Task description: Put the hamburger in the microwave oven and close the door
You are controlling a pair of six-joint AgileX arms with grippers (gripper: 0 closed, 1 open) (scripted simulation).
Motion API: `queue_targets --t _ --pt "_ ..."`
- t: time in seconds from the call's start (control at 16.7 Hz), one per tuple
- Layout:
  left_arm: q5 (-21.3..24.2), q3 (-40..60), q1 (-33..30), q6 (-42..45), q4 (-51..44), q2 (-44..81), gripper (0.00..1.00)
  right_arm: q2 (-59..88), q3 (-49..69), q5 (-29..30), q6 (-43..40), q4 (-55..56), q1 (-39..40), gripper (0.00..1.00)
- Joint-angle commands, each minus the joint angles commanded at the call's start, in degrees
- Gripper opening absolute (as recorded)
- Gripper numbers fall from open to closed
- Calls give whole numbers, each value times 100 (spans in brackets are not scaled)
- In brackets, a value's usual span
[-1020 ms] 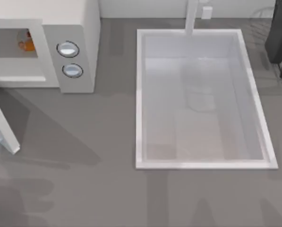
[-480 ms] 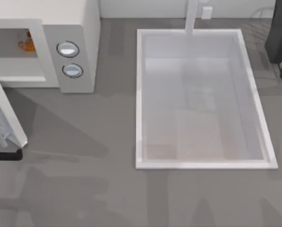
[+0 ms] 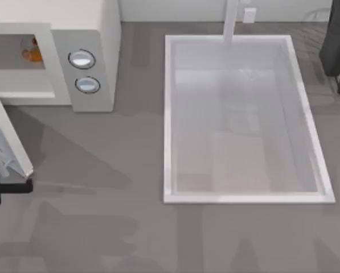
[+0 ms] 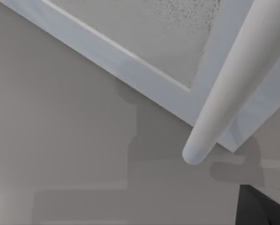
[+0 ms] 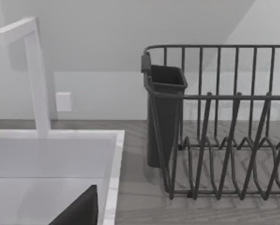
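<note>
The hamburger lies inside the open cavity of the white microwave oven at the table's back left. The door stands open at the far left, swung out toward the front. My left gripper is a black shape at the left edge, just in front of the door's free end. In the left wrist view the door's pale frame and its bar handle pass close by, with a dark finger at the corner. My right arm is out of the top view.
A white sink basin with a faucet takes up the middle and right. A dark dish rack with a cup stands at the back right. Bare grey counter lies in front of the microwave.
The door's free end has swung a little toward the microwave. My left gripper has come into view at the left edge behind it and has hardly moved in the last half second.
</note>
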Motion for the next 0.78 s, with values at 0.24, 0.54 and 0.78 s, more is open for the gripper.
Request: queue_targets --t 0.24,0.54,0.78 --pt "14 494 -20 -22 361 660 0 0 0 0 0 0 0 100" --pt "15 1255 -47 -34 859 2357 0 0 0 0 0 0 0 100" --pt "-25 1698 -66 -9 1211 2922 0 0 0 0 0 0 0 100"
